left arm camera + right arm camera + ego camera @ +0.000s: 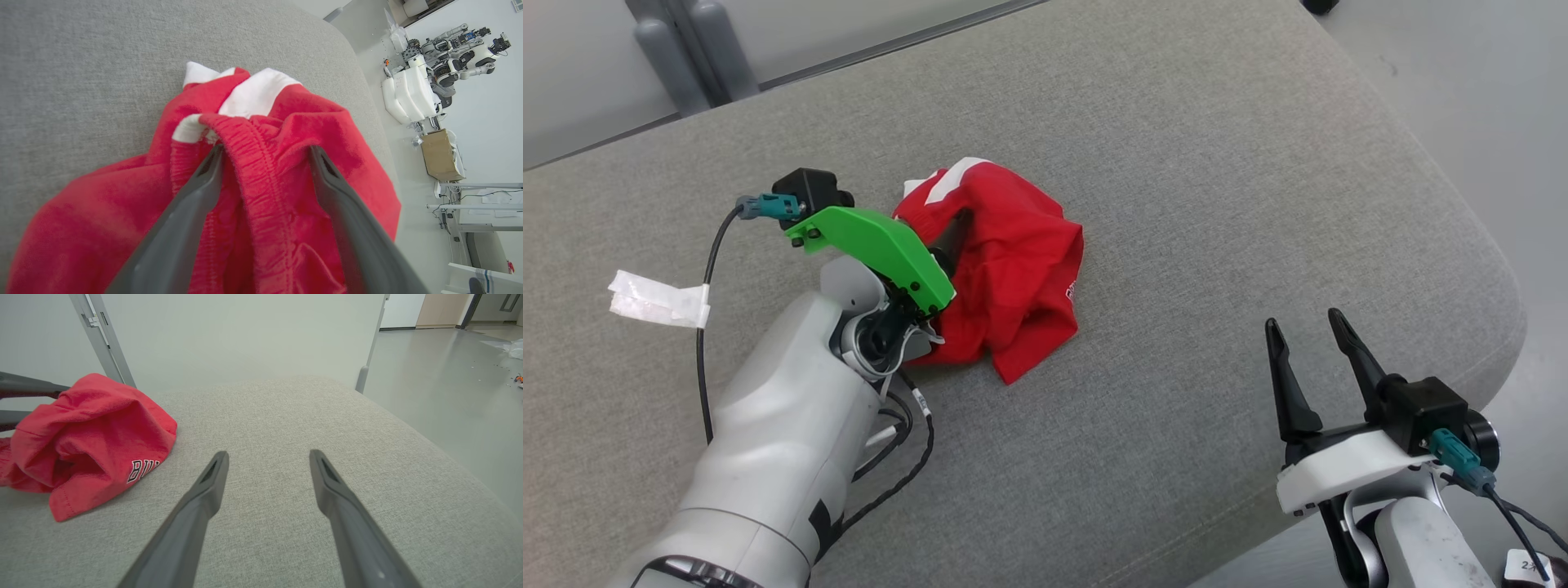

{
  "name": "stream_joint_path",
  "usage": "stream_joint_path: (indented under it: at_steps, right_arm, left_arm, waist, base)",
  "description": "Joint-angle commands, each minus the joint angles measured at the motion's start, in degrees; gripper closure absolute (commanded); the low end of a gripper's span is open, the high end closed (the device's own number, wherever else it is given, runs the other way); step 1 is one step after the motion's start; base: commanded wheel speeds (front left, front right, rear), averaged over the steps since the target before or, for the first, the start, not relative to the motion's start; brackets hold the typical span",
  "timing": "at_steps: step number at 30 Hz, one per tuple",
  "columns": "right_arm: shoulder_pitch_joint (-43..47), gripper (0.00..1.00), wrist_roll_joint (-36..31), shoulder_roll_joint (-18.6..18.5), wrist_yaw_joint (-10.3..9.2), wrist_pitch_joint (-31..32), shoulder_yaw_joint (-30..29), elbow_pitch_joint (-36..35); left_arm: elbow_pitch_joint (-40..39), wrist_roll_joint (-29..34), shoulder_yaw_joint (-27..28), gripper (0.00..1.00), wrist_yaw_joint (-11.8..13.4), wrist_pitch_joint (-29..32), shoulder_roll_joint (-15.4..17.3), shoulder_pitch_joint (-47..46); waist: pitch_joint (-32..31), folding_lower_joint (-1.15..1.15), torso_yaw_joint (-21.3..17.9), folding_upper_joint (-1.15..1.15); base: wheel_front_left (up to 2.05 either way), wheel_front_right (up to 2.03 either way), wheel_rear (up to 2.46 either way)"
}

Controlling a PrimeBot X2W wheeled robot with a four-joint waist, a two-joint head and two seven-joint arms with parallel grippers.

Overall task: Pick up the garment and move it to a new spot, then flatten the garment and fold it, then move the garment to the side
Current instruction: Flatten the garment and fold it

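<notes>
Garment [1013, 269]: one red pair of shorts with white panels, crumpled in a heap about mid-cushion, slightly left of centre. Not flattened and not folded. Part of some black-and-white lettering shows on the near-right hem.

Left gripper [265, 152] is in at the pile's left side. Its jaws are spread wide and straddle the elastic waistband [265, 196], one finger on each side of the bunched ridge, with nothing clamped yet.

Right gripper [1303, 318] is at the near right, well apart from the garment. Its jaws are spread and empty, over bare cushion.

Step, my read: the first pick-up, at the pre-grasp stage. The next move calls for closing the left jaws on the waistband ridge, then lifting clear and carrying it to a new spot. The waistband is thick, so the bite should hold. The risk is catching a single layer, so that the rest drags.

Surroundings: the grey fabric cushion [1217, 163] has a rounded right corner, with floor beyond it. A strip of white tape [658, 298] is wrapped on the left arm's cable.

Count: 1 garment, 2 grippers, 1 cushion, 1 tape strip.
</notes>
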Motion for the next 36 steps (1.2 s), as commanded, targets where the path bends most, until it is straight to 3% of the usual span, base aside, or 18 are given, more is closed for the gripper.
stream_joint_path:
  at_steps: [1, 7, 8, 9, 13, 19, 23, 27, 32, 36]
  right_arm:
    - [-0.60, 0.00, 0.30, -0.09, -0.10, -0.18, -0.15, -0.27]
    - [-0.93, 0.00, 0.62, -0.09, -0.10, -0.18, -0.16, -0.16]
    - [-0.86, 0.00, 0.66, -0.09, -0.10, -0.18, -0.14, -0.16]
    - [-0.81, 0.00, 0.61, -0.09, -0.10, -0.18, -0.11, -0.11]
    - [-0.90, 0.00, 0.67, -0.08, -0.10, -0.18, -0.23, -0.04]
    - [-0.96, 0.00, 0.65, -0.09, -0.10, -0.18, 0.04, -0.34]
    - [-0.39, 0.00, 0.70, -0.09, -0.10, -0.18, 0.02, -0.23]
    - [-0.03, 0.00, 0.75, -0.09, -0.10, -0.18, -0.24, -0.25]
    - [0.29, 0.00, 0.51, -0.08, -0.10, -0.18, -1.41, -0.77]
    - [0.33, 0.00, 0.39, -0.09, -0.10, -0.18, -1.88, -1.22]
  left_arm:
    - [0.48, -0.98, -0.15, 0.00, -0.44, 0.05, 0.32, -0.96]
    - [0.66, -2.40, -2.54, 0.00, -1.55, -1.27, 0.31, -1.66]
    - [0.35, -2.48, -3.01, 0.67, -1.92, -1.60, 0.30, -1.69]
    - [-0.39, -3.86, -3.40, 1.00, -2.58, -1.24, 0.28, -1.11]
    - [-3.01, -6.34, -5.20, 1.00, -3.73, -3.95, 0.34, -0.24]
    - [-1.23, 2.12, -8.71, 1.00, -4.36, -18.65, 1.14, -5.96]
    - [-2.36, 7.00, -10.53, 1.00, -4.93, -23.26, 2.64, -10.86]
    - [-6.72, 11.89, -11.08, 1.00, -5.17, -24.72, 3.92, -15.72]
    - [-20.06, 20.22, -8.61, 1.00, -5.19, -24.62, 4.02, -17.50]
    - [-25.77, 22.03, -18.31, 1.00, -5.19, -24.21, 4.89, -13.58]
  waist:
    - [0.32, 0.00, -0.49, 0.00]
    - [0.85, 0.00, -1.14, 0.00]
    - [0.85, 0.00, -1.20, 0.00]
    - [0.83, 0.00, -1.27, 0.00]
    - [0.78, 0.00, -1.32, 0.00]
    - [0.23, 0.00, -2.04, 0.00]
    - [-0.22, 0.00, -2.68, 0.00]
    - [-0.64, 0.00, -3.01, 0.00]
    - [-0.60, 0.00, -1.74, 0.00]
    - [-0.04, 0.00, 1.00, 0.00]
  base:
    - [0.00, 0.00, 0.00]
    - [0.00, 0.00, 0.00]
    - [0.00, 0.00, 0.00]
    - [0.00, 0.00, 0.00]
    - [0.00, 0.00, 0.00]
    - [0.00, 0.00, 0.00]
    - [0.00, 0.00, 0.00]
    - [0.00, 0.00, 0.00]
    - [0.00, 0.00, 0.00]
    - [0.00, 0.00, 0.00]
